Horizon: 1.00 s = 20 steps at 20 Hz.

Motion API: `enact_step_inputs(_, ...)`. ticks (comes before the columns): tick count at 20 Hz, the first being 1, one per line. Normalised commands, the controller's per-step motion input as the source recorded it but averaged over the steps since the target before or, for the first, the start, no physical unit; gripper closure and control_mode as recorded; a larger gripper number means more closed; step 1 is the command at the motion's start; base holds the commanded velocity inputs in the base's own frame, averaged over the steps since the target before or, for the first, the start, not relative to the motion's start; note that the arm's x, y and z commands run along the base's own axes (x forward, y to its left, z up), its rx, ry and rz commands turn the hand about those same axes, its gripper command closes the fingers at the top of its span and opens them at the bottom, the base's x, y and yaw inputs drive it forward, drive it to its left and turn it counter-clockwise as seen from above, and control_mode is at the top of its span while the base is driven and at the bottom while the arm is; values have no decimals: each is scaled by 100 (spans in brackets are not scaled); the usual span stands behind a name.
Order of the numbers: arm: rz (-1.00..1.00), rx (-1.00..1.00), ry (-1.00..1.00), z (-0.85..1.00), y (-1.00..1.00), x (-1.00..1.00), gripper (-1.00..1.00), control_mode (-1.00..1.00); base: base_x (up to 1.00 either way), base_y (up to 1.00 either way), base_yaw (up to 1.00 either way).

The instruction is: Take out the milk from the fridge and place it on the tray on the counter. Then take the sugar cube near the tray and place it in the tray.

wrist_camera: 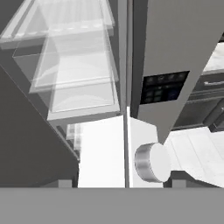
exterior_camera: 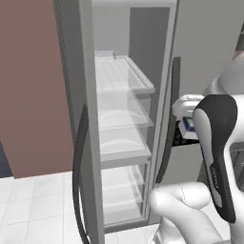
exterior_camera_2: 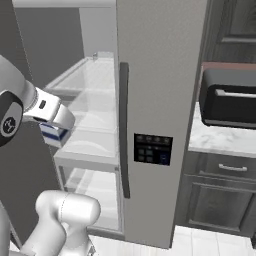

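My gripper [wrist_camera: 122, 183] is shut on the milk [wrist_camera: 103, 153], a white carton whose gabled top and round grey cap [wrist_camera: 151, 162] lie between the finger tips. From the base the gripper [exterior_camera: 187, 127] holds the blue-banded milk [exterior_camera: 189, 125] just outside the fridge [exterior_camera: 86, 71], to the left of its closed right door and level with the middle glass shelves [exterior_camera: 121, 114]. The right base view shows the milk [exterior_camera_2: 50, 132] under the hand, left of the fridge's shelves [exterior_camera_2: 92, 115]. The left door stands open. The tray and the sugar cube are out of view.
The fridge's closed right door [exterior_camera_2: 160, 75] carries a long dark handle [exterior_camera_2: 123, 130] and a dark control panel [exterior_camera_2: 152, 149]. To its right, a black appliance [exterior_camera_2: 230, 97] sits on the white marble counter [exterior_camera_2: 220, 142] above dark drawers [exterior_camera_2: 220, 195].
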Motion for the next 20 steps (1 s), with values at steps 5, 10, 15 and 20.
enact_step_inputs(5,0,0,0,0,0,0,100,100,-58,-18,-11)
enact_step_inputs(10,0,0,0,0,0,0,100,100,0,-40,-78)
enact_step_inputs(15,0,0,0,0,0,0,100,100,0,0,-100)
enact_step_inputs(20,0,0,0,0,0,0,100,100,0,0,-100)
